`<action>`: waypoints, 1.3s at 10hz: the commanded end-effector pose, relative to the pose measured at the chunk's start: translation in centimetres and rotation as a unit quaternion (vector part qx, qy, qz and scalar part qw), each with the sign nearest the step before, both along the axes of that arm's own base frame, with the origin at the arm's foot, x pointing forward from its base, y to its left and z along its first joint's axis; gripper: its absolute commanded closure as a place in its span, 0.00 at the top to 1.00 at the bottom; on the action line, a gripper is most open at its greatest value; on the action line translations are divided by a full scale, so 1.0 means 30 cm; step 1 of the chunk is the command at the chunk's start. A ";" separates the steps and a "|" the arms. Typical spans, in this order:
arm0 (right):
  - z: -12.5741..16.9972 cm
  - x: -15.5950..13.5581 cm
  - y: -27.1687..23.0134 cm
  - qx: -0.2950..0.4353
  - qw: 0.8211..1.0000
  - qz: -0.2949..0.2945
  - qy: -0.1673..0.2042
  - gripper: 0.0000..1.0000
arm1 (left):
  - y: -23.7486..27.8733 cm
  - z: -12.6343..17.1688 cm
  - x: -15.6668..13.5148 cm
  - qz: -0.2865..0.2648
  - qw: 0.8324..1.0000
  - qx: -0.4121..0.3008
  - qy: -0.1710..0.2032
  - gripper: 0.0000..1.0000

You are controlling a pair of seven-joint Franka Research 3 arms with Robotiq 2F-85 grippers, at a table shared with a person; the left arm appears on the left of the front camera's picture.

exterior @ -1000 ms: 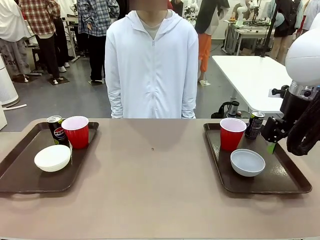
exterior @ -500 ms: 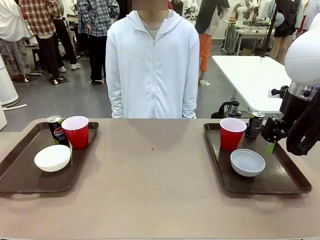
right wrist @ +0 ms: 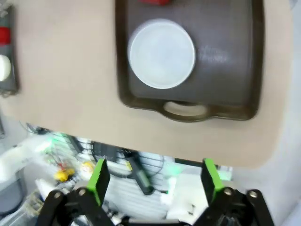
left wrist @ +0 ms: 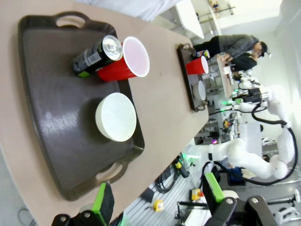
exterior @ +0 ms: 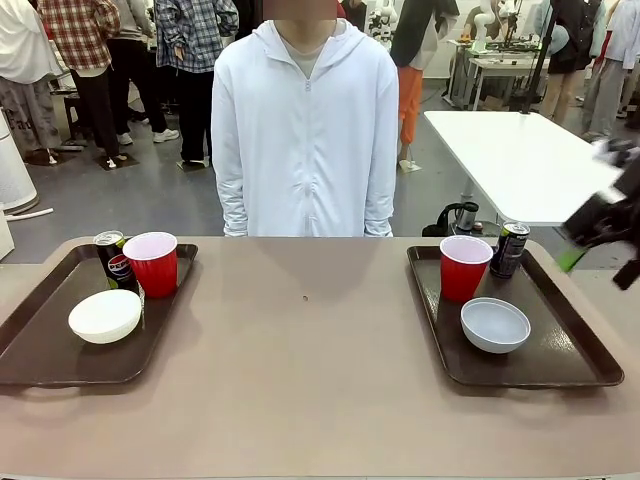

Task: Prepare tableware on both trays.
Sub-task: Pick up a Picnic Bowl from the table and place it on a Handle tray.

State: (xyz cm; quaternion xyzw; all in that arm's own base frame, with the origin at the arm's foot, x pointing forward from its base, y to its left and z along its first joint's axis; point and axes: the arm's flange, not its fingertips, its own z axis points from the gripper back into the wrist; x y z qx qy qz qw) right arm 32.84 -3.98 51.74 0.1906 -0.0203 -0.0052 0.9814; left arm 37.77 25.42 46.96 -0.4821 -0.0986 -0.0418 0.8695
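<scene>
On the left tray [exterior: 40, 350] stand a dark can [exterior: 110, 255], a red cup [exterior: 152, 264] and a white bowl [exterior: 105, 315]. The right tray [exterior: 560, 360] holds a red cup [exterior: 465, 266], a dark can [exterior: 511, 248] and a grey-blue bowl [exterior: 495, 324]. My right gripper [exterior: 575, 255] is a blur at the right edge, off the tray. In its wrist view the right gripper [right wrist: 155, 181] is open, high above the bowl [right wrist: 162, 53] and tray [right wrist: 225, 61]. My left gripper [left wrist: 157, 197] is open, well above the left tray [left wrist: 56, 94], white bowl [left wrist: 115, 117], cup [left wrist: 124, 63] and can [left wrist: 96, 55].
A person in a white hoodie [exterior: 305, 130] stands at the table's far side, hands down. Bare tabletop [exterior: 310, 340] lies between the two trays. A white table [exterior: 510, 160] stands behind at the right. The far tray [left wrist: 190, 80] shows small in the left wrist view.
My right arm has swung up and to the right, away from the right tray toward the picture's edge. The tableware on both trays has stayed put.
</scene>
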 end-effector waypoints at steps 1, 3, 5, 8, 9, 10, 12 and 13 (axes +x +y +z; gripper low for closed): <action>-0.012 0.082 -0.251 0.168 0.985 -0.038 -0.025 1.00 | 0.007 0.003 -0.006 -0.005 1.000 -0.005 -0.009 1.00; -0.067 0.101 -0.389 0.285 0.958 -0.026 -0.035 1.00 | 0.007 0.003 -0.006 -0.005 1.000 -0.005 -0.009 1.00; -0.121 0.107 -0.436 0.342 0.939 -0.014 -0.033 1.00 | 0.007 0.003 -0.006 -0.005 1.000 -0.005 -0.009 1.00; -0.162 0.084 -0.458 0.381 0.924 0.017 -0.021 1.00 | 0.007 0.003 -0.006 -0.005 1.000 -0.005 -0.009 1.00; -0.163 0.081 -0.467 0.379 0.925 0.014 -0.022 1.00 | 0.007 0.003 -0.006 -0.005 1.000 -0.005 -0.009 1.00; -0.169 0.078 -0.475 0.362 0.932 0.003 -0.013 1.00 | 0.007 0.003 -0.006 -0.005 1.000 -0.005 -0.009 1.00; -0.172 0.074 -0.433 0.390 0.921 0.010 -0.022 1.00 | 0.007 0.003 -0.006 -0.005 1.000 -0.005 -0.009 1.00; -0.172 0.074 -0.433 0.390 0.921 0.010 -0.022 1.00 | 0.007 0.003 -0.006 -0.005 1.000 -0.005 -0.009 1.00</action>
